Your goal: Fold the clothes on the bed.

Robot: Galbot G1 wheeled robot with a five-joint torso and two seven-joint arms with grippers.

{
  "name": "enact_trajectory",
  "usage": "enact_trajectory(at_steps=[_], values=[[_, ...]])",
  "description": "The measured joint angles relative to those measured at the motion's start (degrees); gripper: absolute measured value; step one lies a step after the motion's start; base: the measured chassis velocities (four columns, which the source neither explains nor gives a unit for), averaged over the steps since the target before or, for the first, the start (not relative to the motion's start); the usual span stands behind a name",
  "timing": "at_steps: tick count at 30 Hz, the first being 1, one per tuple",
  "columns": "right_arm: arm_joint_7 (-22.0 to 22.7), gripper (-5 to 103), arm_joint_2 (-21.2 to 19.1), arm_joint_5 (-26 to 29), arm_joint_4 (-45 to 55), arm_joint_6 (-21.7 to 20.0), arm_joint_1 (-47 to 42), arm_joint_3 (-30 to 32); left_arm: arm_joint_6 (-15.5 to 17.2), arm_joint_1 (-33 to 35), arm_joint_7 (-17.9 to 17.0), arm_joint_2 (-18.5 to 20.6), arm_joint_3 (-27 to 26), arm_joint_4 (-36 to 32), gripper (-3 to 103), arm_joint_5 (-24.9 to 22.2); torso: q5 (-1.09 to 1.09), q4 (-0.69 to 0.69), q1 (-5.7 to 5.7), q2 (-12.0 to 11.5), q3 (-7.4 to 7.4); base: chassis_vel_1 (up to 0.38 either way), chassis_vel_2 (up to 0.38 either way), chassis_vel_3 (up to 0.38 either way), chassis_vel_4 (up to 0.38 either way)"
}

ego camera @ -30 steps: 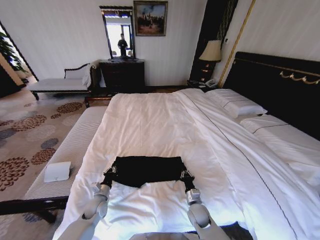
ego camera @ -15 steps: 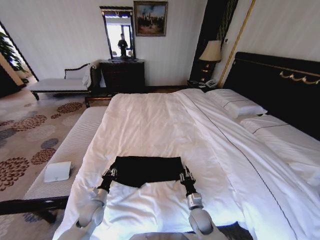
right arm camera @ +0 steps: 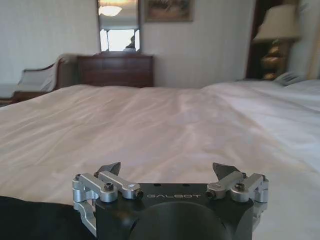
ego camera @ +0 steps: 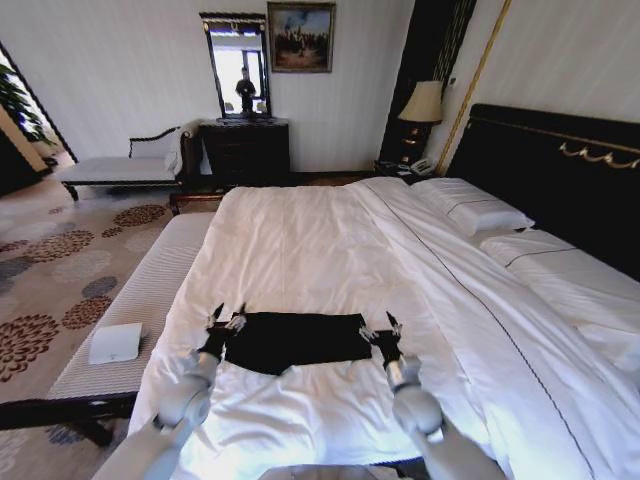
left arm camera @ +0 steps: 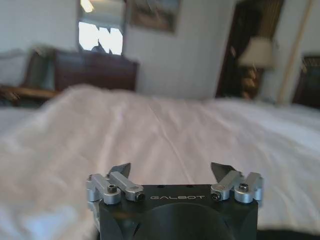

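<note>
The T-shirt, low in the centre of the head view, is plain black against the white duvet of the bed, whose headboard is near-black with a gold trim. The pillows at right are white. At left, the bench is pale with fine stripes, and a small white box lies on it. The carpet is beige and grey with brown flower medallions. Both grippers, left gripper and right gripper, are black with silver fingers.
</note>
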Motion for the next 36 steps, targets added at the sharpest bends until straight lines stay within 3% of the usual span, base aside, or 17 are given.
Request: enact_trajectory(at_steps=[3,5,14,30,36], values=[[-0.09,100,-0.53,1.74,-0.82,-1.87,3.09,-2.27,2.41,-2.18,-1.09,0.83,2.63,0.48,98,-2.27,0.0,0.01,0.0,0.0,0.0,0.0,0.0,0.0,0.0],[-0.12,100,-0.38,3.27,-4.0,-3.75,8.13,-7.32,5.35,-5.15,-2.46,1.82,6.4,1.55,100,-5.34,0.02,0.03,-0.01,0.0,0.0,0.0,0.0,0.0,0.0],[0.49,100,3.11,3.4,-8.99,-4.99,10.88,-13.65,7.35,-7.16,-4.2,1.72,10.13,4.64,100,-5.94,0.02,0.02,0.0,0.0,0.0,0.0,0.0,0.0,0.0],[0.43,100,0.73,-1.45,-2.71,-3.83,-4.01,-11.31,5.6,8.72,-3.4,4.19,2.69,0.69,100,-1.96,0.02,0.02,-0.03,0.01,-0.03,0.0,0.0,0.0,0.0],[0.99,100,0.06,-3.16,0.45,-3.09,-9.41,-8.7,2.97,14.07,-1.91,3.24,-0.21,-0.41,100,2.87,0.01,0.02,-0.03,0.01,-0.03,0.0,0.0,0.0,0.0]])
